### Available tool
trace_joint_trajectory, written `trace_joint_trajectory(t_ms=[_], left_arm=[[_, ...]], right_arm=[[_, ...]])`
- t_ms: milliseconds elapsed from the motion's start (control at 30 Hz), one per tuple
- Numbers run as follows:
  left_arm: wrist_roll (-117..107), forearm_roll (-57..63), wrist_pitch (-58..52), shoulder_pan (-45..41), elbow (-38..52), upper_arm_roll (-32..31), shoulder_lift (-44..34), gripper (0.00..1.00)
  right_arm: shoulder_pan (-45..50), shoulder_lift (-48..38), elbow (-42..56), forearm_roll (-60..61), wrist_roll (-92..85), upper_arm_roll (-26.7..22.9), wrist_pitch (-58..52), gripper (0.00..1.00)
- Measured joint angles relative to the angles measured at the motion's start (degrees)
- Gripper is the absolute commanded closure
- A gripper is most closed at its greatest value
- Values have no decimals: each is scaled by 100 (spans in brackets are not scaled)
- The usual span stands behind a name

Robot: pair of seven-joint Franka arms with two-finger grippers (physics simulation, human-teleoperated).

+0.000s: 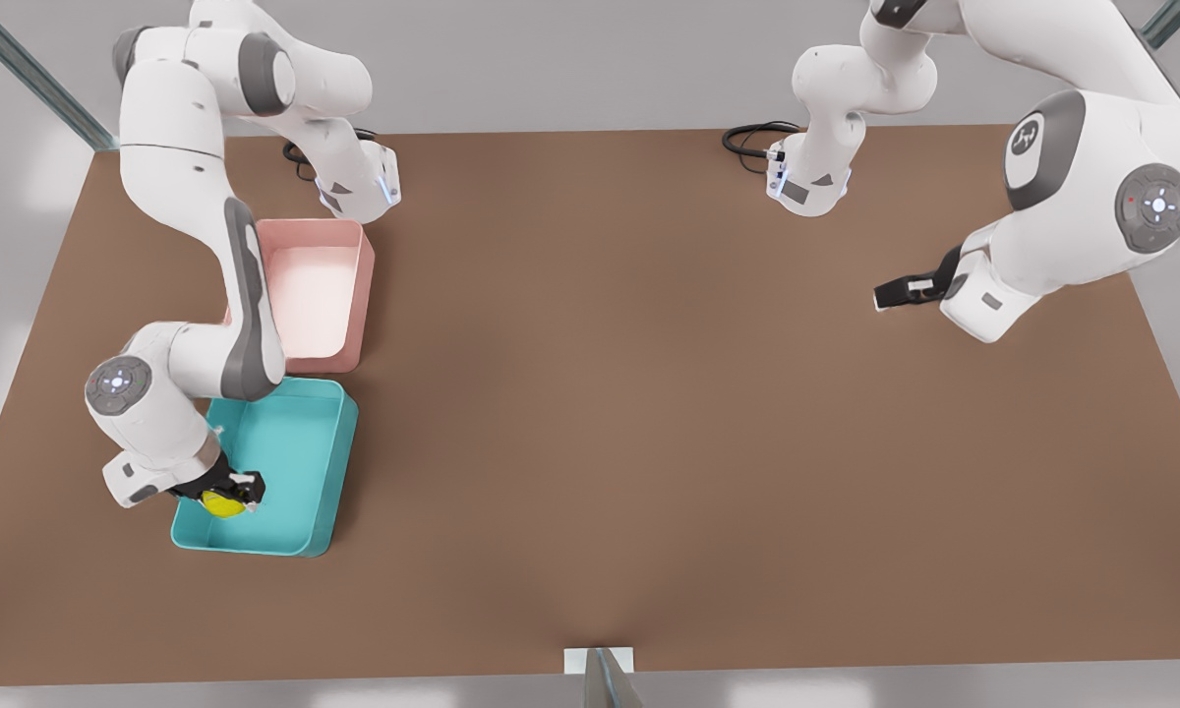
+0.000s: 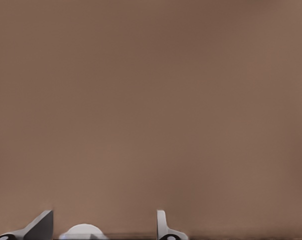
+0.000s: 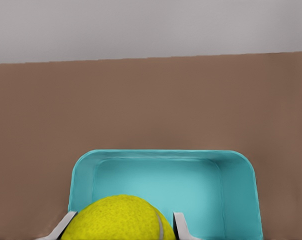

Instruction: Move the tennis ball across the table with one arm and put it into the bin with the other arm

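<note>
Nearest the camera, the right gripper (image 1: 224, 495) pinches the tennis ball (image 1: 222, 504) right over the teal bin (image 1: 305, 462), so dropping it straight down looks enough. Left gripper (image 1: 895, 293) waits, fingers apart, above the table (image 1: 649, 393).

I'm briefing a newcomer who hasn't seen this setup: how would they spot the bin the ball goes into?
On the brown table, look to the front view's left, where two tubs sit end to end. The bin is the teal one nearer the camera, under the right claw holding the tennis ball; its neighbour, the pink tub, lies beyond.
</note>
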Motion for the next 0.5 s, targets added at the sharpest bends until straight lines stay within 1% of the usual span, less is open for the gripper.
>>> trace_joint_trajectory(t_ms=[100, 133, 167, 333, 400, 500], left_arm=[[-7, -14, -237, -3, 140, -55, 7, 0], [-9, -19, -300, 54, 154, -58, 11, 0], [-10, -24, -354, 108, 162, -59, 13, 0], [-17, -24, -492, 182, 231, -66, 27, 0], [-17, -17, -516, 174, 256, -65, 25, 0], [-18, -5, -552, 232, 242, -55, 38, 0]], right_arm=[[40, 211, -11, 5, -585, -126, -501, 51], [56, 251, -11, 3, -753, -132, -628, 27], [64, 277, -11, -20, -893, -134, -744, 0], [106, 207, 212, -76, -1480, -102, -1250, 0], [90, -211, 583, -117, -1559, 64, -1815, 0], [53, -1209, 755, -344, -1486, 299, -2752, 0]])
